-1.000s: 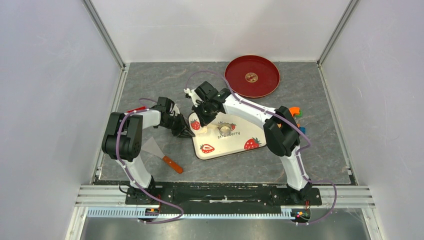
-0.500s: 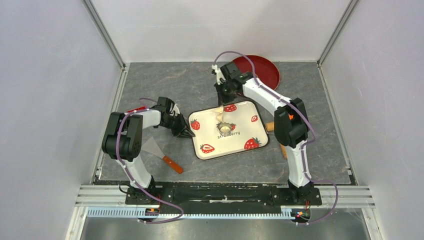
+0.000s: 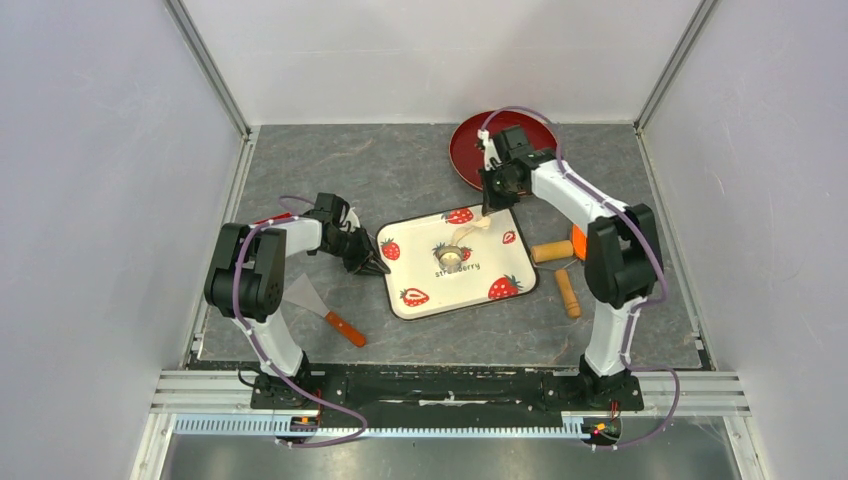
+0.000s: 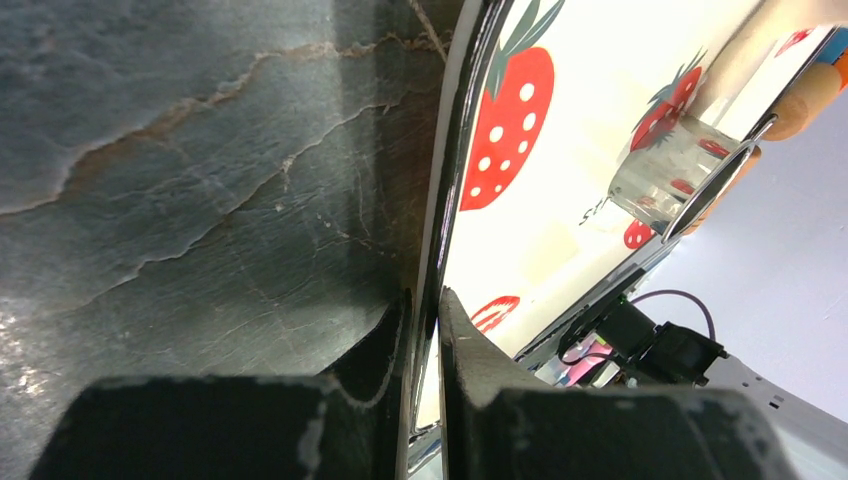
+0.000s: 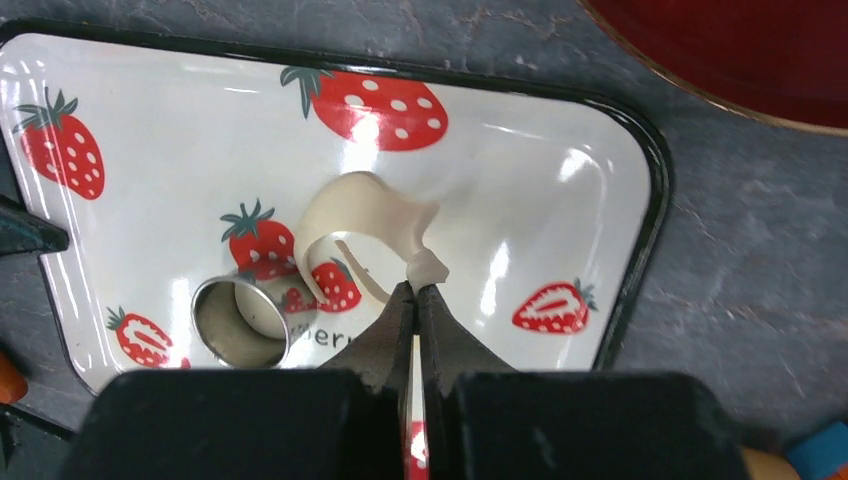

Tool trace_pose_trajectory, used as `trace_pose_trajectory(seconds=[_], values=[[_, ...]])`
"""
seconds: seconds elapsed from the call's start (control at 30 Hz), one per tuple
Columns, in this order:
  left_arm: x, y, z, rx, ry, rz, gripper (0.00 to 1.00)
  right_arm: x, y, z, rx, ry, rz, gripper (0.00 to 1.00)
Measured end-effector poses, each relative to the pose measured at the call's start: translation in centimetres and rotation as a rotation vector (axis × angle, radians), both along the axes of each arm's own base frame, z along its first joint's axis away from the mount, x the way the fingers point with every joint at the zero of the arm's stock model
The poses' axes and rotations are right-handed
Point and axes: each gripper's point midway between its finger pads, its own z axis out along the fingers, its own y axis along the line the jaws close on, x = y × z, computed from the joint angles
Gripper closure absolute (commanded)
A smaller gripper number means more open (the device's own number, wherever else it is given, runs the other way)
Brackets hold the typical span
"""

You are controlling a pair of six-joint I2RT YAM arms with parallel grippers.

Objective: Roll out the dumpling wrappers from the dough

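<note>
A white strawberry tray [image 3: 500, 262] lies mid-table. My left gripper [image 3: 374, 265] is shut on its left rim; in the left wrist view the fingertips [image 4: 425, 305] pinch the black edge [image 4: 455, 150]. A metal ring cutter [image 5: 238, 322] stands on the tray with a pale round dumpling wrapper [image 5: 264, 312] inside it. My right gripper [image 5: 415, 290] is shut on one end of a curled strip of dough [image 5: 355, 212], lifted above the tray's far right part. From above, the right gripper [image 3: 487, 207] hangs near the red plate, and the dough strip [image 3: 470, 230] trails down toward the cutter [image 3: 452, 259].
The red plate [image 3: 466, 150] sits at the back, partly under the right arm. A wooden rolling pin [image 3: 552, 251] and another wooden stick [image 3: 567, 292] lie right of the tray by an orange piece [image 3: 578, 240]. A metal scraper with an orange handle [image 3: 322, 308] lies front left.
My right gripper has swung from the tray's far left corner toward the red plate, drawing the dough strip up and to the right. The left gripper and tray have stayed put.
</note>
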Motion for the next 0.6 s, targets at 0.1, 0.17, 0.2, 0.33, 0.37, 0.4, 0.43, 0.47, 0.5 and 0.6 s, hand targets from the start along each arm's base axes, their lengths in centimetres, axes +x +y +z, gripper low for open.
trace_pose_trajectory(seconds=[0.1,0.17,0.2,0.33,0.37,0.4,0.43,0.47,0.5,0.6], values=[[0.0,0.0,0.0,0.005,-0.001,-0.007,0.98,-0.5,-1.4,2.1,0.007,-0.041,-0.024,1.00],[0.0,0.0,0.0,0.009,-0.005,-0.016,0.98,-0.7,-2.0,3.9,0.017,-0.077,-0.036,1.00],[0.0,0.0,0.0,0.011,-0.008,-0.019,0.98,-0.7,-2.3,4.9,0.024,-0.099,-0.042,1.00],[0.0,-0.1,0.0,0.028,-0.018,-0.040,0.98,-0.6,-3.2,8.1,0.044,-0.174,-0.066,1.00],[0.0,-0.1,0.0,0.034,-0.020,-0.045,0.98,-0.6,-3.6,8.9,0.047,-0.190,-0.075,1.00],[0.0,-0.1,0.0,0.044,-0.022,-0.051,0.98,-0.6,-3.9,9.5,0.048,-0.201,-0.082,1.00],[0.0,-0.1,0.0,0.056,-0.025,-0.059,0.98,-0.6,-4.1,9.9,0.049,-0.207,-0.088,1.00],[0.0,-0.2,0.0,0.066,-0.029,-0.069,0.98,-0.5,-4.4,10.5,0.050,-0.216,-0.096,1.00],[0.0,-0.2,0.0,0.080,-0.033,-0.079,0.98,-0.2,-4.6,11.0,0.052,-0.226,-0.101,1.00],[0.1,-0.2,0.1,0.120,-0.043,-0.105,0.98,0.3,-5.0,12.1,0.057,-0.248,-0.116,1.00]])
